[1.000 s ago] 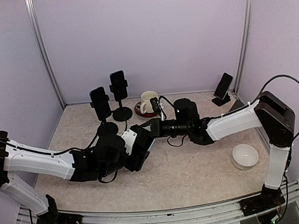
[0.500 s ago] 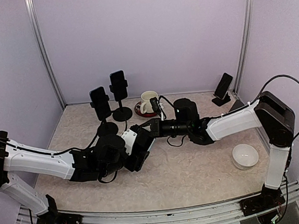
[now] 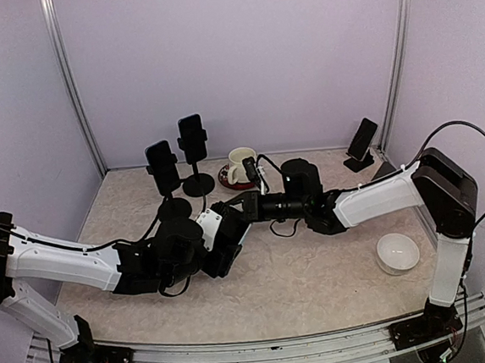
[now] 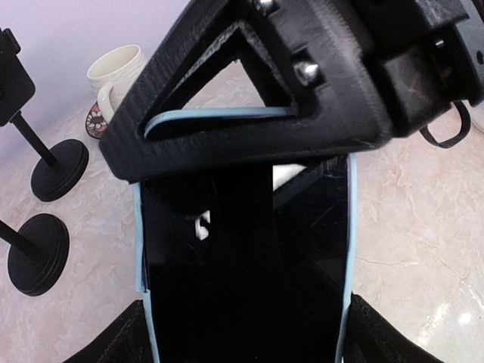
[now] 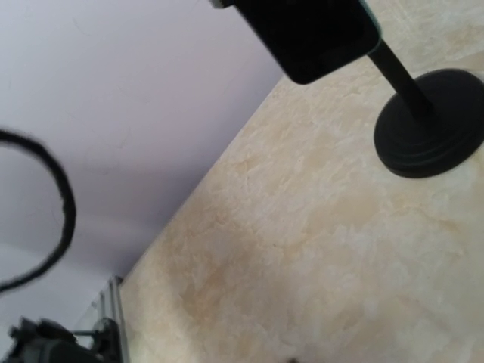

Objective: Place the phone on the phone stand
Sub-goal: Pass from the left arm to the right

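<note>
At table (image 3: 320, 285) centre, left gripper (image 3: 226, 238) clamps the phone (image 4: 242, 265) across its width, dark face up; right gripper (image 3: 235, 208) pinches its far end. Toward 11 o'clock, near stand (image 3: 174, 208) and far stand (image 3: 198, 184), both loaded; mug (image 3: 241, 165) at 12.

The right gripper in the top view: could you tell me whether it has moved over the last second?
No. The right gripper keeps its place on the near side of the white mug.
</note>
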`<action>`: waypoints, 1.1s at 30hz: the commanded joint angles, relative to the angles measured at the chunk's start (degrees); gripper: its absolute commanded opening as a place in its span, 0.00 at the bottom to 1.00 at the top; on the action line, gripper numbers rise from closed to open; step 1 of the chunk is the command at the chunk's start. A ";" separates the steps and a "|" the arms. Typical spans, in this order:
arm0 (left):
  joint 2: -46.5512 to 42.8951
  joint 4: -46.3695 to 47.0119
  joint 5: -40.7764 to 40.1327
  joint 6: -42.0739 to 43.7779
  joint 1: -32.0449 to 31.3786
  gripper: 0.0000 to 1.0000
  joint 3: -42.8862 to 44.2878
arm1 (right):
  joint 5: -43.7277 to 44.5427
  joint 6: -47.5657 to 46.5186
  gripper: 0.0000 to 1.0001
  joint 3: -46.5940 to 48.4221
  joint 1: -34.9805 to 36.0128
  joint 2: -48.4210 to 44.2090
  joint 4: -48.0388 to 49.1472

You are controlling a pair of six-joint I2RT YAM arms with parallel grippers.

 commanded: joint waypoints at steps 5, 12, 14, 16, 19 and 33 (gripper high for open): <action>-2.16 4.65 -3.68 0.26 0.11 0.54 1.06 | -2.54 0.15 0.38 0.33 1.00 0.60 1.26; -1.45 4.81 -3.74 0.43 0.10 0.54 2.09 | -1.98 1.39 0.35 -0.70 0.96 0.53 3.45; -0.87 4.66 -3.21 0.21 0.11 0.53 2.69 | -1.70 2.23 0.32 -1.15 0.97 0.51 4.90; -0.26 4.43 -3.14 0.20 0.10 0.53 3.14 | -1.61 2.85 0.29 -1.05 0.93 0.72 5.91; 0.33 4.31 -3.28 0.09 0.15 0.53 3.47 | -1.38 3.64 0.22 -1.07 0.97 1.12 7.38; 1.54 3.45 -2.76 -0.07 0.00 0.60 5.15 | -0.55 3.46 0.00 -0.15 0.97 1.69 8.74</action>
